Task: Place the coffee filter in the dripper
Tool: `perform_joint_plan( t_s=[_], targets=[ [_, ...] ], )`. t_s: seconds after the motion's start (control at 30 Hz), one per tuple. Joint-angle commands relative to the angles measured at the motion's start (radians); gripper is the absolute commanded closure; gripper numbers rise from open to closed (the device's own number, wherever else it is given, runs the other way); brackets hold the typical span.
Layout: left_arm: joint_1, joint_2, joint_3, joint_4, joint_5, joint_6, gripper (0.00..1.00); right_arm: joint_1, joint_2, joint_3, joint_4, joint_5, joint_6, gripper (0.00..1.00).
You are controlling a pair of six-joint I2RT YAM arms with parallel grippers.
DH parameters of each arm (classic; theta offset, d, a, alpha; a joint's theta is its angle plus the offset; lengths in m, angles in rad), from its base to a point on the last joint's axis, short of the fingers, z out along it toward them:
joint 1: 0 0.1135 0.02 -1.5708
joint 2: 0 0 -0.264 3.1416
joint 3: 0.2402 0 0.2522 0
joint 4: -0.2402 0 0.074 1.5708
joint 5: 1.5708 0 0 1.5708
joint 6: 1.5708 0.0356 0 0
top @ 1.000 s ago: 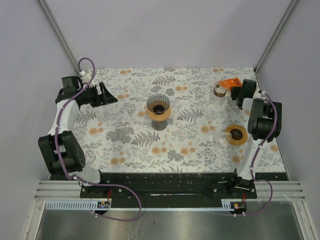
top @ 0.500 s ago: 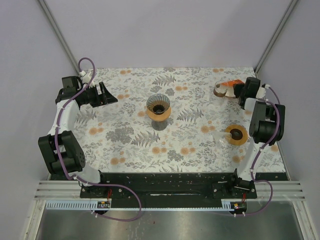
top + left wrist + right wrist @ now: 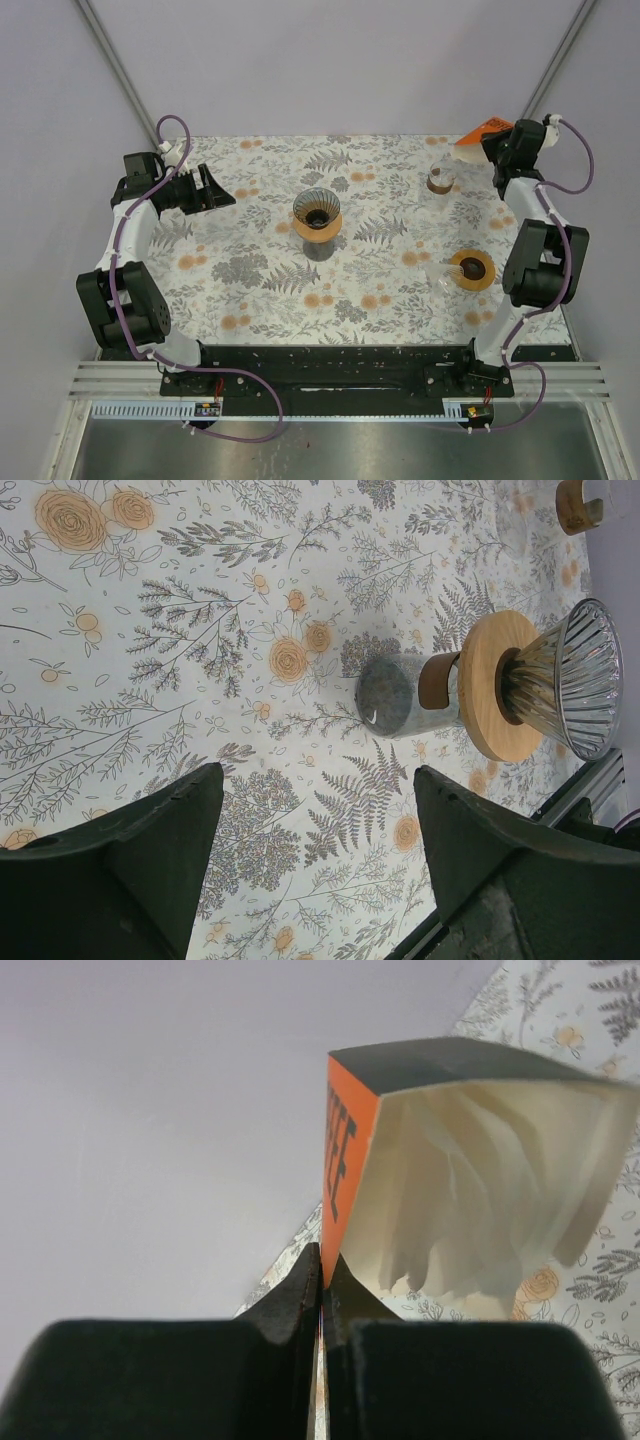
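Note:
The glass dripper with a wooden collar stands on a glass carafe at the table's middle. In the left wrist view the dripper lies ahead and to the right. My right gripper is at the far right corner, raised, shut on the side wall of an orange filter box. In the right wrist view the gripper pinches the orange wall, and white coffee filters show inside the open box. My left gripper is open and empty at the far left, well left of the dripper; it also shows in the left wrist view.
A small brown-rimmed jar stands at the back right, below the raised box. A wooden-ringed piece with a dark middle sits at the right front. Grey walls close in behind and beside the right gripper.
My right gripper has lifted the orange filter box from beside the small jar up and back toward the far right corner. The left arm has not moved.

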Motion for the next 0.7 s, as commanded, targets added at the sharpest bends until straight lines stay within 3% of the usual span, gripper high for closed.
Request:
perform_joint_plan(
  t_s=[0.0,0.33,0.67],
  targets=[
    [0.009,-0.052,0.028,0.019,0.022,0.01,0.19,0.026,-0.073,0.13,-0.105,-0.07,-0.209,1.0],
    [0.018,-0.071,0.028,0.004,0.028,0.021,0.19,0.204,-0.067,0.486,-0.476,-0.118,-0.601,1.0],
    [0.029,-0.084,0.021,0.005,0.039,0.024,0.19,0.484,-0.056,0.591,-0.766,-0.028,-0.9,1.0]
  ],
)
